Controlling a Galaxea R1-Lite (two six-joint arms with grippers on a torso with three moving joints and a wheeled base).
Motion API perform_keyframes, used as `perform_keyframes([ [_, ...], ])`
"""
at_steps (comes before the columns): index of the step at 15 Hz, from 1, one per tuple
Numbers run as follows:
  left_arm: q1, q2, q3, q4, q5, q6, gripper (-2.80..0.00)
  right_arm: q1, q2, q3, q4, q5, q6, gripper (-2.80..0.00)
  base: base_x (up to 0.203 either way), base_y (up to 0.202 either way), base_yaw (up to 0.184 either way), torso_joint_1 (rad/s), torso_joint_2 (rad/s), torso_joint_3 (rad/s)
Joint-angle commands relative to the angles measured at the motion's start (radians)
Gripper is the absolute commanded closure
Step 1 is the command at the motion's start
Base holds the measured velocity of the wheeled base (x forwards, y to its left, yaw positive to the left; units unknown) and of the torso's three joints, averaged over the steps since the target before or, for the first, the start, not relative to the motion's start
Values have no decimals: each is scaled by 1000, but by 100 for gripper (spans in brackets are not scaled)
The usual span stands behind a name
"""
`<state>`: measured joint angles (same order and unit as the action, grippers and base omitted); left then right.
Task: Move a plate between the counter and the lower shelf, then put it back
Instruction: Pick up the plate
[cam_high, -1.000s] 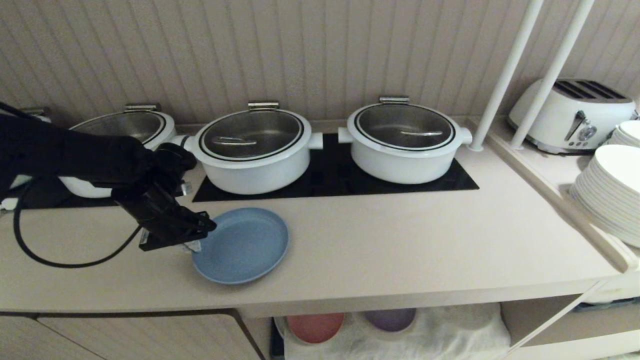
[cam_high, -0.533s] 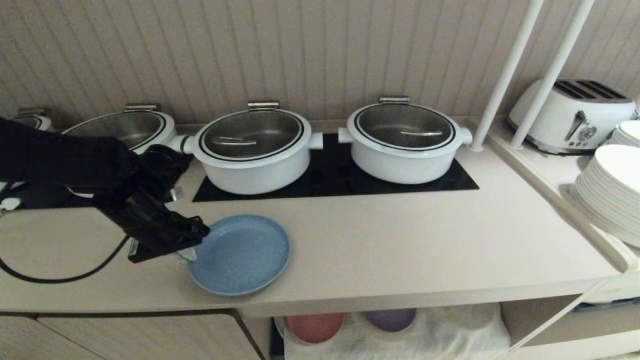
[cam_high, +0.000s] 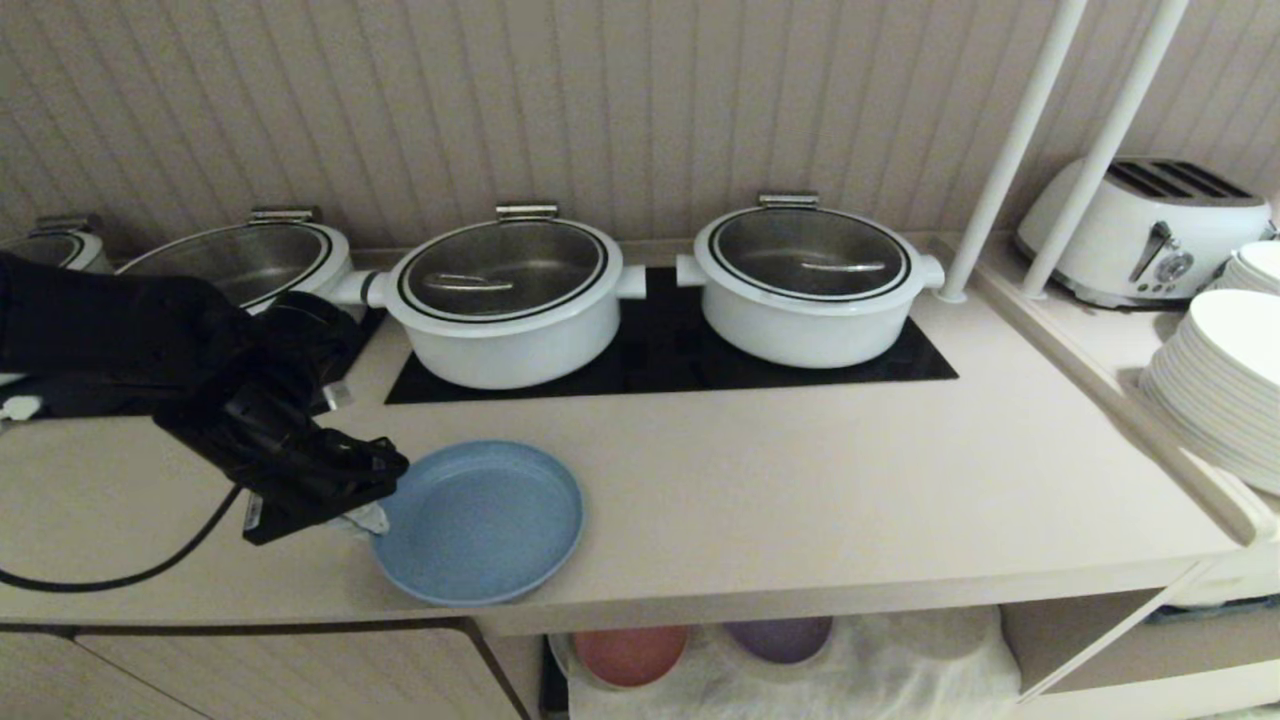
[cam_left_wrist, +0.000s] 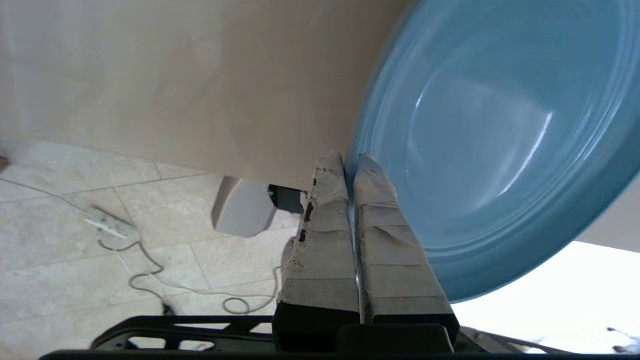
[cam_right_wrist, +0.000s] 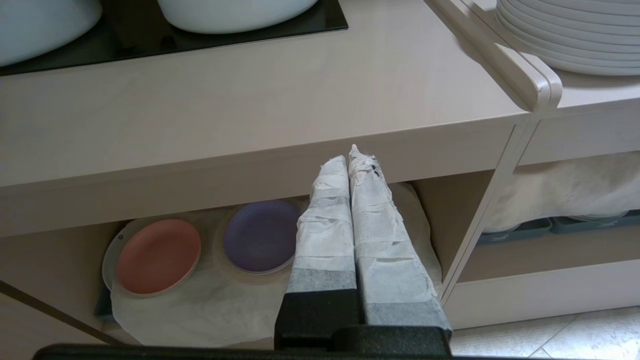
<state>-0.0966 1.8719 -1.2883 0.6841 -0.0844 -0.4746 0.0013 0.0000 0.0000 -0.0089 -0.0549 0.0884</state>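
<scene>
Clamped on its left rim, the left gripper (cam_high: 368, 518) holds the light-blue plate (cam_high: 480, 522) over the counter's (cam_high: 800, 480) near edge; keeping it level should clear that edge toward the lower shelf (cam_high: 880, 670).

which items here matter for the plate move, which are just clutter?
In play:
- light-blue plate, rim pinched by the left gripper
- counter
- lower shelf with white cloth
- right gripper, shut, parked by the shelf

Bystanders:
- four lidded white pots
- toaster
- stacked white plates
- pink plate, purple plate
</scene>
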Motion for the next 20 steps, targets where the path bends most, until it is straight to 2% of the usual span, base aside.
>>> perform_keyframes([
  [1, 0, -6, 1, 3, -15, -33, 0, 0, 0, 0, 0, 0, 1, 0, 0, 0, 0, 0, 0, 0],
  [6, 3, -27, 6, 5, -59, -100, 0, 0, 0, 0, 0, 0, 1, 0, 0, 0, 0, 0, 0, 0],
  [9, 4, -51, 16, 5, -64, -107, 0, 0, 0, 0, 0, 0, 1, 0, 0, 0, 0, 0, 0, 0],
  [16, 4, -203, 139, 5, -66, -99, 0, 0, 0, 0, 0, 0, 1, 0, 0, 0, 0, 0, 0, 0],
  [20, 4, -331, 276, 5, -66, -58, 0, 0, 0, 0, 0, 0, 1, 0, 0, 0, 0, 0, 0, 0],
])
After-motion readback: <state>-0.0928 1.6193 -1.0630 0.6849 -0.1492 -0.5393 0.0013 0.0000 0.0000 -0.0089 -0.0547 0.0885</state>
